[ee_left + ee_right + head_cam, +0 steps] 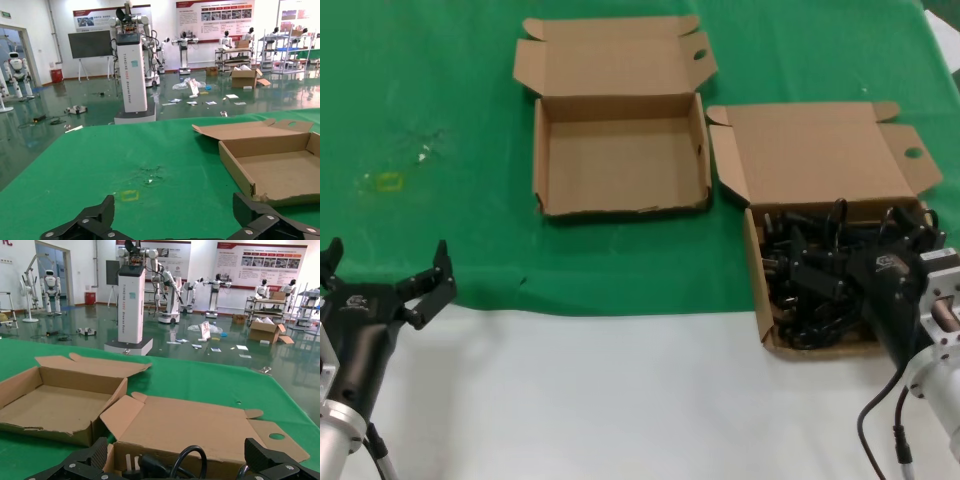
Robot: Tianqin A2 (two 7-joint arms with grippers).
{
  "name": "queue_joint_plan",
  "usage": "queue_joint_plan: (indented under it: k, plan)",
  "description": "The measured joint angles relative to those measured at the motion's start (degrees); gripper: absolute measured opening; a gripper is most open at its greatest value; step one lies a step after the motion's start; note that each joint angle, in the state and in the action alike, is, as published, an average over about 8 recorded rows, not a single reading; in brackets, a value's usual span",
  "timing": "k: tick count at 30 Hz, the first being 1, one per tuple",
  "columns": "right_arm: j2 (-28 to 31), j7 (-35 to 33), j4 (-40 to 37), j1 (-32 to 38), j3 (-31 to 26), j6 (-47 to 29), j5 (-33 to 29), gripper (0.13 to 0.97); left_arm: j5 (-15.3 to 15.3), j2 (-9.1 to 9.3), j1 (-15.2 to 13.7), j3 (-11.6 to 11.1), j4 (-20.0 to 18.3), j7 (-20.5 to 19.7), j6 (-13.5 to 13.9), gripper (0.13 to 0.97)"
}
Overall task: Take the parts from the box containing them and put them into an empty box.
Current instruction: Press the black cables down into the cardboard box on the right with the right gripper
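You are lowering the right gripper (850,250), fingers spread wide and holding nothing, over the cables (810,290) in the full box (758,290); close on one coil only, while the left gripper (390,270) is closing.

Bright, even overhead light across the bench (620,390), and shadows stay soft and short. The green cloth (440,200) shows a faint sheen near its far left corner. In the wrist views the polished hall floor (90,100) mirrors the ceiling lamps, and the black cables (810,285) merge into one dark mass with little detail.
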Motion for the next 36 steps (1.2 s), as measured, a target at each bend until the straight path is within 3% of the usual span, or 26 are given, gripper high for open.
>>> queue_joint_plan:
  k: [10, 13, 18, 23, 28, 36]
  plan:
    - [4.3, 1.2, 1.3, 0.9, -5.0, 3.4, 3.2, 0.966, 0.0, 0.0, 0.0, 0.0, 0.0, 0.0, 0.0, 0.74]
    - [7.0, 1.0, 2.3, 1.7, -7.3, 4.5, 4.7, 0.966, 0.0, 0.0, 0.0, 0.0, 0.0, 0.0, 0.0, 0.659]
    - [13.9, -0.2, 4.2, 4.3, -13.1, 6.7, 9.0, 0.966, 0.0, 0.0, 0.0, 0.0, 0.0, 0.0, 0.0, 0.525]
    - [23.4, -0.5, 5.9, 8.7, -20.0, 6.6, 13.1, 0.966, 0.0, 0.0, 0.0, 0.0, 0.0, 0.0, 0.0, 0.5]
    - [33.8, 3.1, 6.4, 15.9, -26.6, -0.2, 13.0, 0.966, 0.0, 0.0, 0.0, 0.0, 0.0, 0.0, 0.0, 0.375]
    - [44.1, 5.8, 1.7, 35.1, -38.0, -21.1, 6.6, 0.966, 0.0, 0.0, 0.0, 0.0, 0.0, 0.0, 0.0, 0.247]
